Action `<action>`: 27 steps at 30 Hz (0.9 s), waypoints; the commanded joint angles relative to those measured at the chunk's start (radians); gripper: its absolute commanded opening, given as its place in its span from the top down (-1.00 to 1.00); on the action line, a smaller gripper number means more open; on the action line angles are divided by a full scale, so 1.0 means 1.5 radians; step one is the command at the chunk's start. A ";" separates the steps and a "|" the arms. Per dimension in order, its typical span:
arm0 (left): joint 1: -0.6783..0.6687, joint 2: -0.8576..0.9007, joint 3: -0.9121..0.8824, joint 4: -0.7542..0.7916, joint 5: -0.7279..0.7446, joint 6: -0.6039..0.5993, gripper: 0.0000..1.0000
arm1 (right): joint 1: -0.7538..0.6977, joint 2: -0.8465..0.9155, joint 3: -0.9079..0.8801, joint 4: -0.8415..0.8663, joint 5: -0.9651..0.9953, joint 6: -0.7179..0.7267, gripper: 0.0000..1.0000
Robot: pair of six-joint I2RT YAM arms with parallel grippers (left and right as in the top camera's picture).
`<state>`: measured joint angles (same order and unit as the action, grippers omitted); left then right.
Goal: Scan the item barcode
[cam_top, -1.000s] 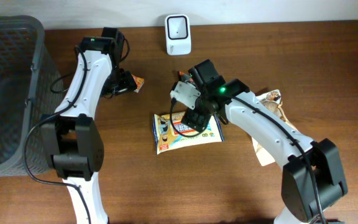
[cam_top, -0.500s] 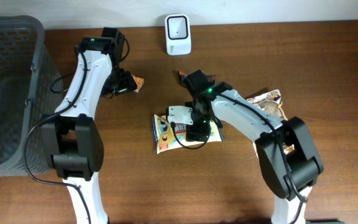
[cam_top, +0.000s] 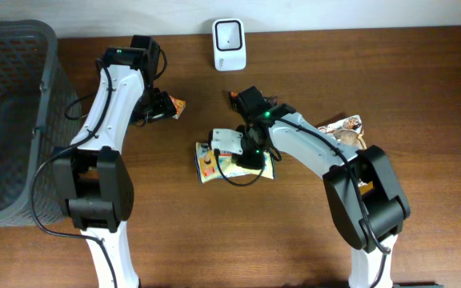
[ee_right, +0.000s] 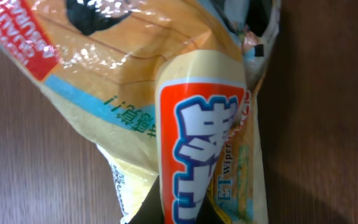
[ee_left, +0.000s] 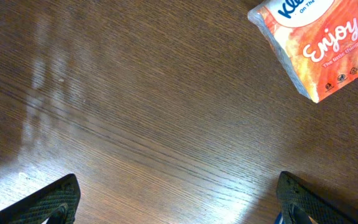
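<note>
Yellow wipes packet (cam_top: 211, 168), mid-worktop before the scanner (cam_top: 229, 34), is pinched by your right claw (cam_top: 245, 154) overhead and could slip. Left wrist: left claw (ee_left: 179, 205) spread, idle near the tissue pack (ee_left: 316, 43). Right wrist: bunched film may crease its barcode.

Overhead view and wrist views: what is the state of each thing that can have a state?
left gripper, open, holding nothing.
right gripper, shut on the yellow packet.
yellow packet, bunched up in the grip.
tissue pack, lying flat, untouched.
scanner, standing at the far edge, untouched.
</note>
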<state>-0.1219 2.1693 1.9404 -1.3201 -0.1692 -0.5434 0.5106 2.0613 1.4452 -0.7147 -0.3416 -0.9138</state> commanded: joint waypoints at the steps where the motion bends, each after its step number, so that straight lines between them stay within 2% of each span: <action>1: 0.000 -0.002 0.003 -0.001 -0.003 -0.006 -0.98 | -0.001 0.035 0.028 0.014 0.025 0.202 0.92; 5: 0.000 -0.002 0.003 -0.001 -0.003 -0.006 -0.98 | -0.013 0.031 0.103 -0.010 0.026 0.373 0.92; 10: 0.000 -0.002 0.003 -0.001 -0.003 -0.006 -0.98 | -0.052 0.025 0.205 -0.073 0.027 0.452 0.92; 12: 0.000 -0.002 0.003 -0.001 -0.003 -0.006 -0.98 | -0.086 0.021 0.243 -0.080 0.037 0.539 0.92; 16: 0.000 -0.002 0.003 -0.001 -0.003 -0.006 -0.98 | -0.131 0.021 0.259 -0.087 -0.033 0.706 0.92; 17: 0.000 -0.002 0.003 -0.001 -0.003 -0.006 -0.98 | -0.139 0.021 0.259 -0.092 -0.050 0.714 0.92; 20: 0.000 -0.002 0.003 -0.001 -0.003 -0.007 -0.98 | -0.149 0.022 0.258 -0.052 -0.045 0.727 0.92; 22: 0.000 -0.002 0.003 -0.001 -0.003 -0.007 -0.99 | -0.146 0.022 0.259 -0.007 -0.032 0.791 0.92; 27: 0.000 -0.002 0.003 -0.001 -0.003 -0.006 -0.98 | -0.127 0.022 0.259 0.077 0.106 0.867 0.92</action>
<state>-0.1219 2.1693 1.9404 -1.3201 -0.1692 -0.5434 0.2989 2.1117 1.8145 -0.6540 -0.3164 0.2783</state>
